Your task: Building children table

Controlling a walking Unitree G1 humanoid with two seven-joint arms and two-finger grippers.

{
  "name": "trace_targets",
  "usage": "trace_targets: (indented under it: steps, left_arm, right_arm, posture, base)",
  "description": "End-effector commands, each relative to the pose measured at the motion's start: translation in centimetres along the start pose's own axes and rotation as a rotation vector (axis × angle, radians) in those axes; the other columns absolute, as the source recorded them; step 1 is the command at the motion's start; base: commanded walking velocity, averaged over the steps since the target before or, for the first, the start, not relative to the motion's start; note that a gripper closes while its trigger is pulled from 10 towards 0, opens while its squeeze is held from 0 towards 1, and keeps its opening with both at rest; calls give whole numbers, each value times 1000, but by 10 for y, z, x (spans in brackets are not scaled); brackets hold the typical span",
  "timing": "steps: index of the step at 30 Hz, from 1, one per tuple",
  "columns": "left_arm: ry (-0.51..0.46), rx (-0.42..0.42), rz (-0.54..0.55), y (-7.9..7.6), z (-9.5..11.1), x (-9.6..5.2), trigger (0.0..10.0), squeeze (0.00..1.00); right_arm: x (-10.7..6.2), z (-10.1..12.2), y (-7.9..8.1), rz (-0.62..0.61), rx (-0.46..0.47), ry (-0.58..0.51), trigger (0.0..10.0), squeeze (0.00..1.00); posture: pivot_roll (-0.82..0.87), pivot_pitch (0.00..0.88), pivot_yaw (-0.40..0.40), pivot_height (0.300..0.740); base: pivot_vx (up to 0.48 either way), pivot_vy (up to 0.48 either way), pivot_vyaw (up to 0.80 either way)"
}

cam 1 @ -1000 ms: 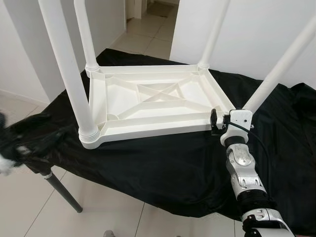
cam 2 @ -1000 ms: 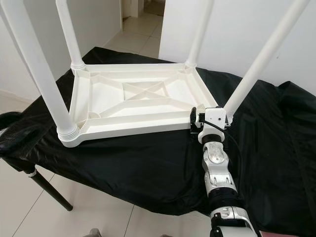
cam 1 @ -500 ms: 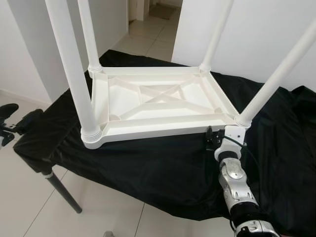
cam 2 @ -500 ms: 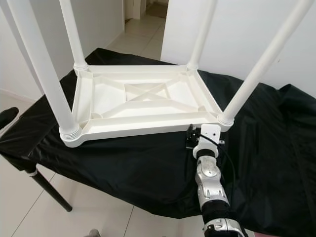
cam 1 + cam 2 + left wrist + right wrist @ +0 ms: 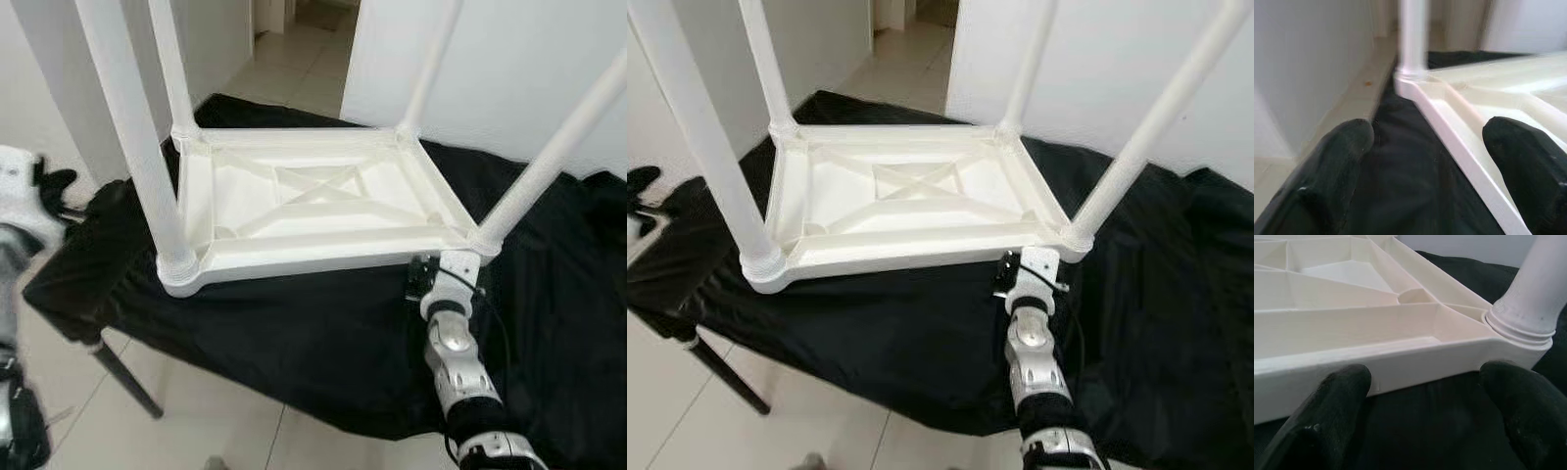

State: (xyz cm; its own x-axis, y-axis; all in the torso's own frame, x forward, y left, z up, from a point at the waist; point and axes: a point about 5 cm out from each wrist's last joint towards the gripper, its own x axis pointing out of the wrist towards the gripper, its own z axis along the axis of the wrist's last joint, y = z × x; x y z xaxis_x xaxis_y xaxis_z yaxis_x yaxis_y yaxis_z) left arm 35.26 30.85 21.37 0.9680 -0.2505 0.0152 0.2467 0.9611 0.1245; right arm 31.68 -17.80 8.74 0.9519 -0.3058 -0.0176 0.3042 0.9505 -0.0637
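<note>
A white plastic children's table [image 5: 304, 211] lies upside down on a black cloth [image 5: 323, 333], its four legs pointing up. The near left leg [image 5: 132, 137] and near right leg [image 5: 554, 147] stand at the front corners. My right gripper [image 5: 419, 279] sits low on the cloth just in front of the near right corner, open, its fingers [image 5: 1337, 396] apart, facing the rim [image 5: 1400, 357]. Out at the cloth's left side, my left gripper [image 5: 54, 191] is raised and open, looking toward the far left corner and leg [image 5: 1413, 39]. Nothing is held.
The cloth covers a stand with a dark metal leg [image 5: 127, 377] at the front left. Tiled floor [image 5: 206, 421] lies below the cloth's front edge. White walls [image 5: 490, 59] stand close behind, with a doorway [image 5: 294, 29] at the back.
My left arm has swung further into view at the cloth's left side. My right gripper has come down beside the near right leg to the cloth in front of that corner.
</note>
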Motion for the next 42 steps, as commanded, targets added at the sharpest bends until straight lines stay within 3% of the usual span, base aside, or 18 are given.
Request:
trace_targets:
  steps: [1, 6, 7, 12, 14, 16, 17, 22, 23, 25, 26, 28, 33, 36, 38, 42]
  left_arm:
    - [30, 5, 3, -7, -6, 8, 10000, 0]
    - [1, -16, -41, -19, -3, 18, 10000, 0]
    - [-43, -57, -146, -35, -1, 26, 10000, 0]
    - [-54, -68, -190, -41, -2, 29, 10000, 0]
    - [-81, -98, -344, -61, -8, 31, 10000, 0]
    - [-81, -98, -344, -61, -8, 31, 10000, 0]
    - [-101, -126, -474, -78, -13, 31, 10000, 0]
    - [-102, -134, -548, -87, -15, 30, 10000, 0]
    - [-93, -134, -718, -113, -22, 23, 10000, 0]
    - [-93, -134, -718, -113, -22, 23, 10000, 0]
    - [-84, -155, -836, -134, -27, 17, 10000, 0]
    - [-97, -189, -905, -147, -28, 13, 10000, 0]
    - [-124, -232, -966, -162, -25, 9, 10000, 0]
    - [-147, -267, -1000, -179, -21, 9, 10000, 0]
    - [-150, -270, -1001, -181, -21, 9, 10000, 0]
    - [-185, -296, -1043, -202, -10, 0, 10000, 0]
  right_arm:
    - [2, -3, -6, -35, -10, 26, 10000, 0]
    - [1, -3, -5, -36, -10, 29, 10000, 0]
    - [3, -2, -4, -45, -10, 33, 10000, 0]
    - [5, 0, -4, -51, -9, 29, 10000, 0]
    - [14, 8, -6, -66, -3, 19, 10000, 0]
    - [14, 8, -6, -66, -3, 19, 10000, 0]
    - [22, 15, -10, -85, -3, 9, 10000, 0]
    - [26, 19, -11, -92, -4, 4, 10000, 0]
    - [32, 24, -11, -94, -10, -3, 10000, 0]
    - [32, 24, -11, -94, -10, -3, 10000, 0]
    - [36, 26, -9, -88, -15, -3, 10000, 0]
    - [39, 27, -7, -83, -19, 1, 10000, 0]
    - [41, 27, -6, -80, -23, 8, 10000, 0]
    - [42, 25, -3, -65, -35, 12, 10000, 0]
    - [42, 25, -3, -62, -36, 13, 10000, 0]
    - [42, 17, -2, -50, -27, 56, 10000, 0]
  posture:
    - [61, 0, -85, 740]
    - [48, 0, -79, 740]
    - [36, 0, -69, 740]
    - [30, 0, -64, 740]
    - [14, 0, -54, 740]
    - [14, 0, -54, 740]
    - [9, 0, -55, 740]
    - [13, 0, -62, 740]
    - [23, 0, -72, 740]
    - [23, 0, -72, 740]
    - [31, 0, -77, 740]
    - [32, 0, -77, 740]
    - [34, 0, -79, 740]
    - [38, 0, -80, 740]
    - [38, 0, -80, 740]
    - [31, 0, -63, 740]
  base:
    - [0, 0, 0]
    - [0, 0, 0]
    - [0, 0, 0]
    - [0, 0, 0]
    - [0, 0, 0]
    - [0, 0, 0]
    - [0, 0, 0]
    - [0, 0, 0]
    - [0, 0, 0]
    - [0, 0, 0]
    - [0, 0, 0]
    - [0, 0, 0]
    - [0, 0, 0]
    - [0, 0, 0]
    - [0, 0, 0]
    - [0, 0, 0]
